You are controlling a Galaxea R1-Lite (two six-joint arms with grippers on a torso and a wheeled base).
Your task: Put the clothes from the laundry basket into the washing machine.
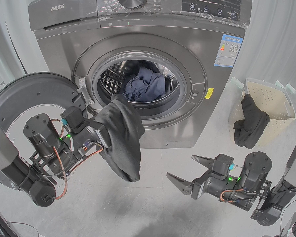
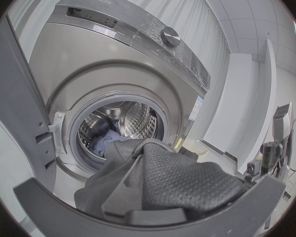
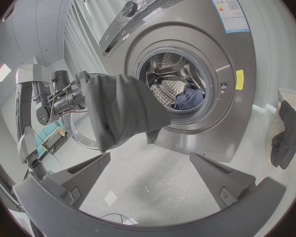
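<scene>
The grey washing machine (image 1: 174,40) stands with its round door (image 1: 29,92) swung open to the left. A blue garment (image 1: 146,86) lies inside the drum (image 2: 135,119). My left gripper (image 1: 107,137) is shut on a dark grey garment (image 1: 123,139), held just in front of the drum's lower left rim; the cloth drapes over the fingers and hangs down. The same garment (image 3: 121,109) hangs before the opening in the right wrist view. My right gripper (image 1: 185,170) is open and holds nothing, low over the floor to the right. A black garment (image 1: 251,122) hangs over the cream laundry basket (image 1: 273,102).
The basket stands on the floor right of the machine, by a white curtain (image 1: 279,33). Bare grey floor (image 1: 154,201) lies between the two arms and in front of the machine.
</scene>
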